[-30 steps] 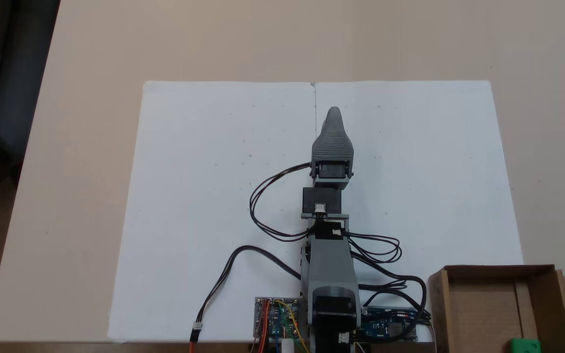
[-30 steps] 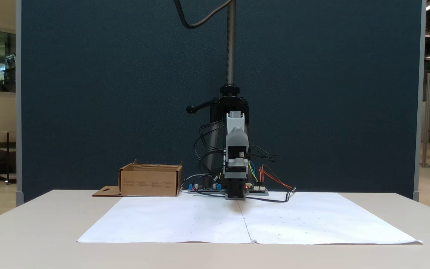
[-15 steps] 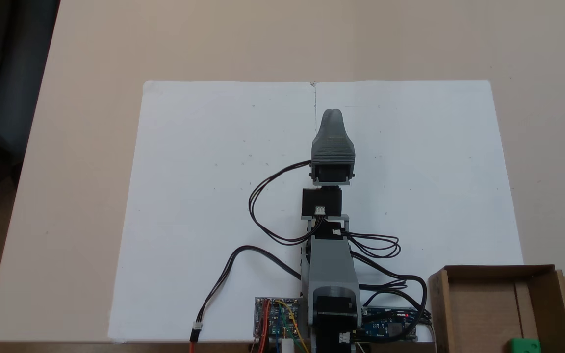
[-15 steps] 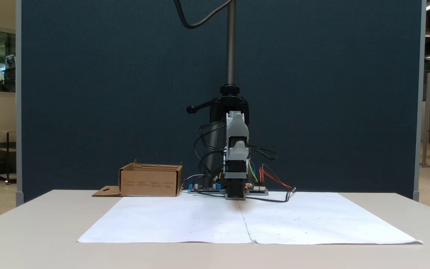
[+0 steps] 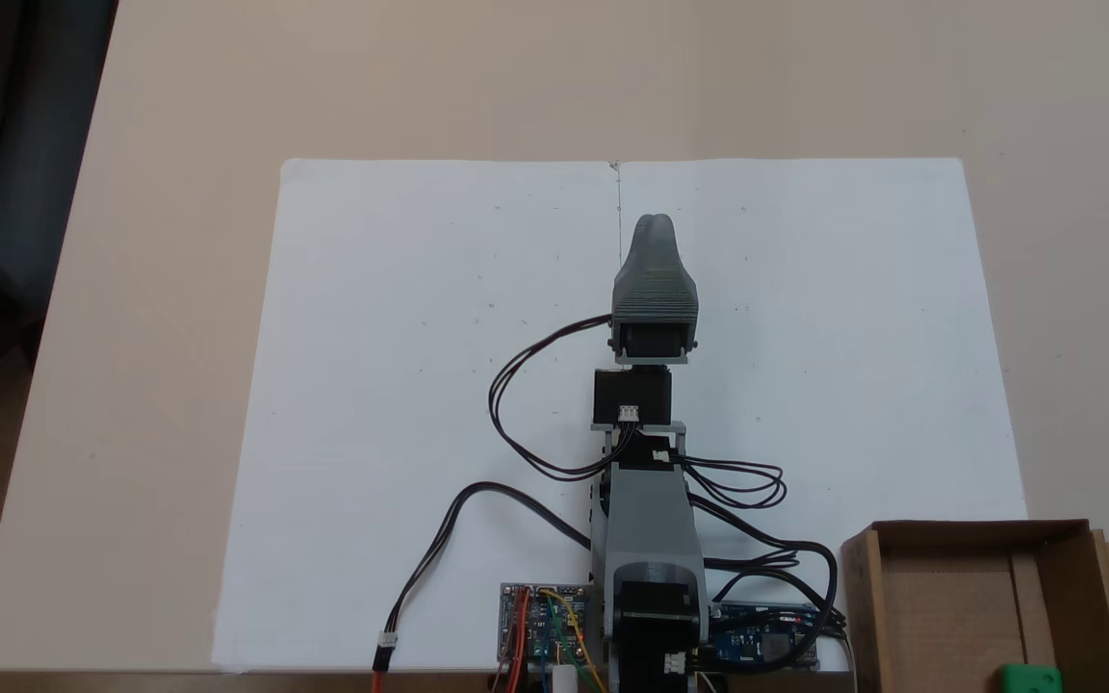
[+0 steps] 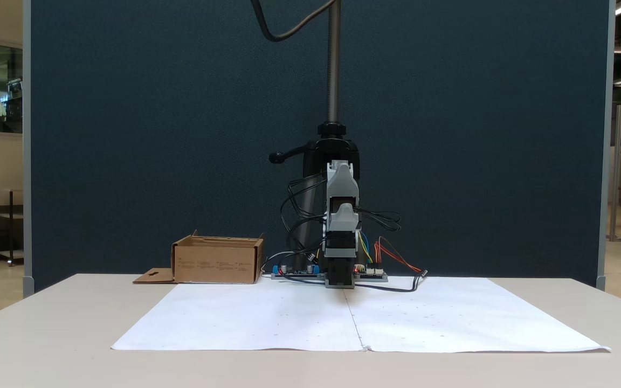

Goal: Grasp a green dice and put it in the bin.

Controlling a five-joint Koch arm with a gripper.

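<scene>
Green dice (image 5: 1030,678) lies inside the bin (image 5: 949,592), at its near edge, apparently already delivered. Well away from the bin, the claw (image 5: 654,231) points out over white paper (image 5: 400,385) on the bench (image 5: 179,96); it is partly open.

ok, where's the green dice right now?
In a fixed view the green dice sits inside the bin, at the bottom right corner of the picture, right of the arm's base and away from the gripper.
</scene>
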